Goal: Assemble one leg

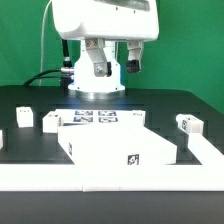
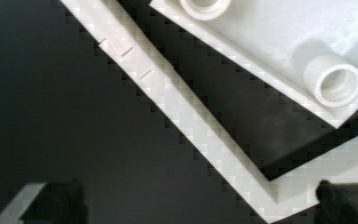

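Note:
Small white legs with black-and-white tags lie on the black table: two at the exterior view's left (image 1: 24, 117) (image 1: 52, 122) and one at its right (image 1: 188, 125). The large flat white panel (image 1: 115, 146) lies in the middle; in the wrist view its round sockets (image 2: 341, 82) show. My gripper (image 1: 115, 66) hangs high above the table in front of the panel, far from every leg. In the wrist view the gripper (image 2: 194, 205) is open and empty, with dark fingertips (image 2: 44, 205) at both lower corners. No leg shows in the wrist view.
The marker board (image 1: 98, 117) lies flat behind the panel. A white rail (image 1: 110, 175) runs along the table's front and up its right side (image 1: 200, 140); it crosses the wrist view (image 2: 167, 105) beside the panel. The robot base (image 1: 98, 82) stands at the back.

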You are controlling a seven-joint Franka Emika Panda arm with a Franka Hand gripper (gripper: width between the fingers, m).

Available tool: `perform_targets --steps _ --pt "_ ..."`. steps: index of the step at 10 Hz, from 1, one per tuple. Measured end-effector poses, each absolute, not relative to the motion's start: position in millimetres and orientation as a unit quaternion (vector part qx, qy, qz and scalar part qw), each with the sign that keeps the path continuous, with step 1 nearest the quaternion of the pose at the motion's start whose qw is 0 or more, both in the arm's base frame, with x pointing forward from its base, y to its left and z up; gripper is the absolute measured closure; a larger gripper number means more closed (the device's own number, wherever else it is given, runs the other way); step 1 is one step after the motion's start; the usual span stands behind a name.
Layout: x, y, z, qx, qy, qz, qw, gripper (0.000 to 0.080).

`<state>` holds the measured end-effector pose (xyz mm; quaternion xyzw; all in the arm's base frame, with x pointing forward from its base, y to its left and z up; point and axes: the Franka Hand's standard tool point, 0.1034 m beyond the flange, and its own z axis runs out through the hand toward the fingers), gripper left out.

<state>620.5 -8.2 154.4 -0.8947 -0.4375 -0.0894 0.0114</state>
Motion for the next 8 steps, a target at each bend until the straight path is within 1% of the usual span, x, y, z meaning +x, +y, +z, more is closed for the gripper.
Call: perform_targets --steps 5,6,8 --pt "620 -9 153.8 -0.895 -0.437 -0.089 0.011 0.015" --pt "620 -10 153.1 -0.887 -0.453 -0.089 0.007 0.015" --pt "610 -14 141.3 -0.818 -0.567 -0.088 -0.03 0.015"
